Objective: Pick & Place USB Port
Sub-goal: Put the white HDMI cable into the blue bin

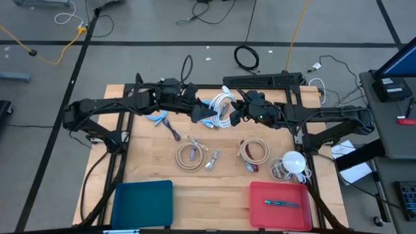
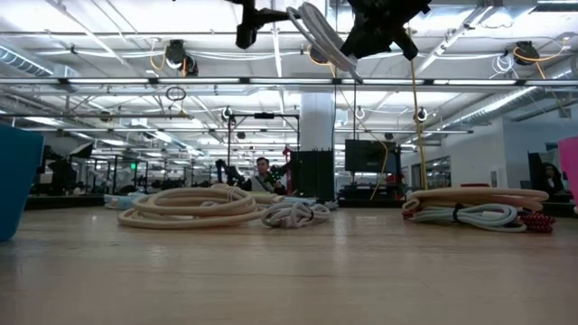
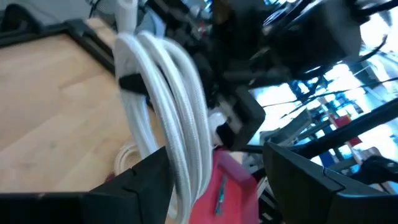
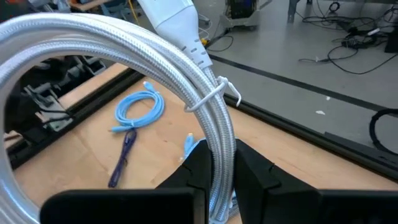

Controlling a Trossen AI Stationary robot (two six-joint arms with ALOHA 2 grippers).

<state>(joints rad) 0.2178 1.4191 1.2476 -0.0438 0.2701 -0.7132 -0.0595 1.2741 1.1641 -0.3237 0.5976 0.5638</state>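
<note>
A white braided cable coil hangs in the air over the far middle of the table, between my two grippers. It is bound with a thin tie and ends in a white plug. My right gripper is shut on the coil. My left gripper is open, and the coil runs down between its fingers, close to one of them. The low view shows the coil high above the tabletop. My right gripper pinches the bundled strands of the coil between its two fingers, just below the tie. The fingers lie across the strands. The coil is lifted clear of the table and arches up away from the fingers. My left gripper has the coil's strands beside one finger; whether they touch, I cannot tell.
A light-blue cable and a purple one lie left of the grippers. Beige coils and a white coil lie mid-table. A blue bin and a red bin holding a small item stand at the near edge.
</note>
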